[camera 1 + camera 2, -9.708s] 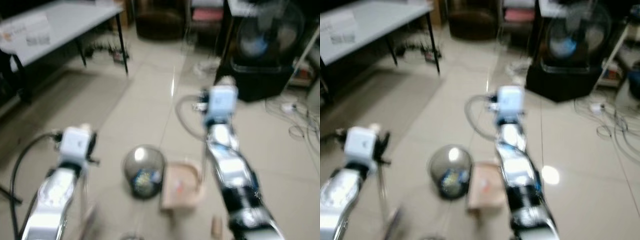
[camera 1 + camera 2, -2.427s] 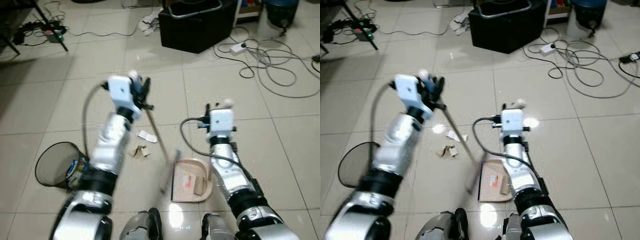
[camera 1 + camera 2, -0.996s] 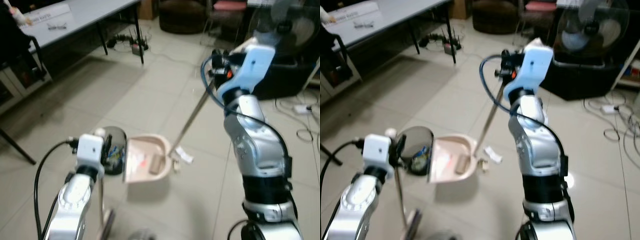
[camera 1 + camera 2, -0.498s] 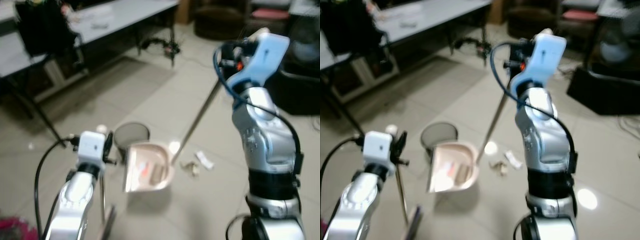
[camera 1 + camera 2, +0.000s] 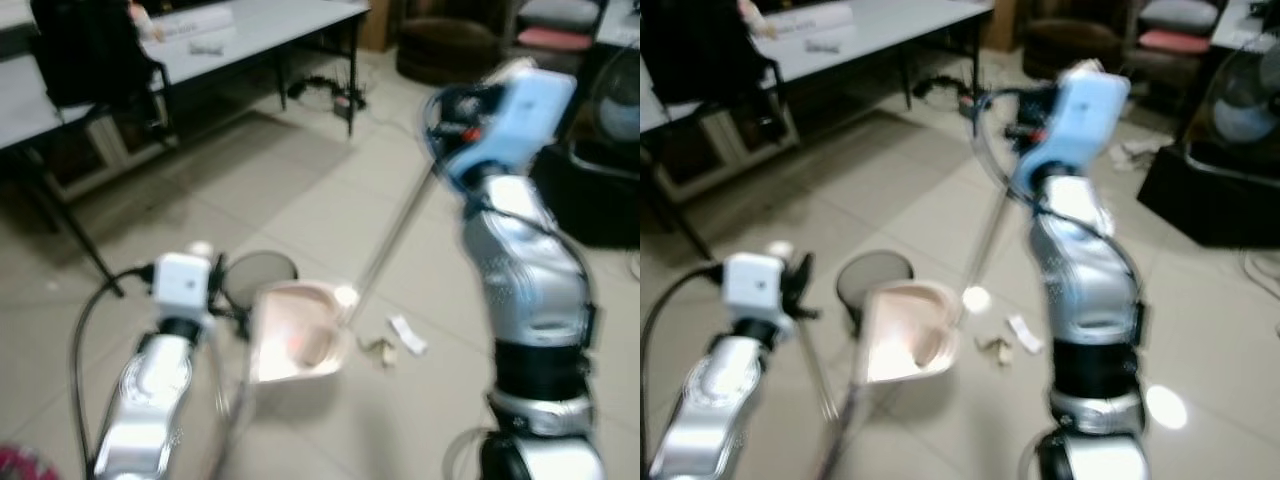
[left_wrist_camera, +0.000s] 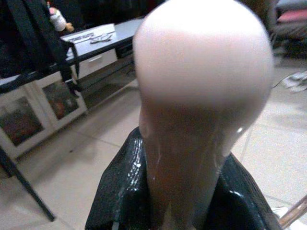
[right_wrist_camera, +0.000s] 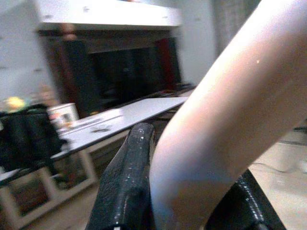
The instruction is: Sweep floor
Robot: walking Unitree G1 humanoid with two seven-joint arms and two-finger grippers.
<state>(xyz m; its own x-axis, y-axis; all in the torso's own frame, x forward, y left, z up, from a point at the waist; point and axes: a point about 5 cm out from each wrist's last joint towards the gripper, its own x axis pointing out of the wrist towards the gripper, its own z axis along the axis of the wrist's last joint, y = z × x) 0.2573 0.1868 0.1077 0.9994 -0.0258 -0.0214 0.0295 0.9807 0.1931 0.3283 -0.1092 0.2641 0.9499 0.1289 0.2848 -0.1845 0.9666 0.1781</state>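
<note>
A pink dustpan (image 5: pixel 297 334) is held above the tiled floor beside a dark mesh waste bin (image 5: pixel 256 272). My left gripper (image 5: pixel 222 296) is shut on the broom's long handle, whose rounded pink top (image 6: pixel 201 91) stands between the black fingers (image 6: pixel 120 191). My right gripper (image 5: pixel 442 108) is raised high and shut on the dustpan's handle (image 7: pixel 230 129). The dustpan's stick (image 5: pixel 395 235) slants down to the back of the pan. A white paper scrap (image 5: pixel 405 335) and a small brown scrap (image 5: pixel 378 347) lie on the floor just right of the pan.
A grey table (image 5: pixel 255 28) with a black bag (image 5: pixel 90 55) on it stands at the back left, with cables (image 5: pixel 330 95) under it. At the back is a brown seat (image 5: pixel 450 50). A black box with a fan (image 5: pixel 605 150) is at the right.
The view has shifted a little and is blurred. The dustpan still hangs in front of the bin. Both grippers keep their hold, and the scraps lie where they were.
</note>
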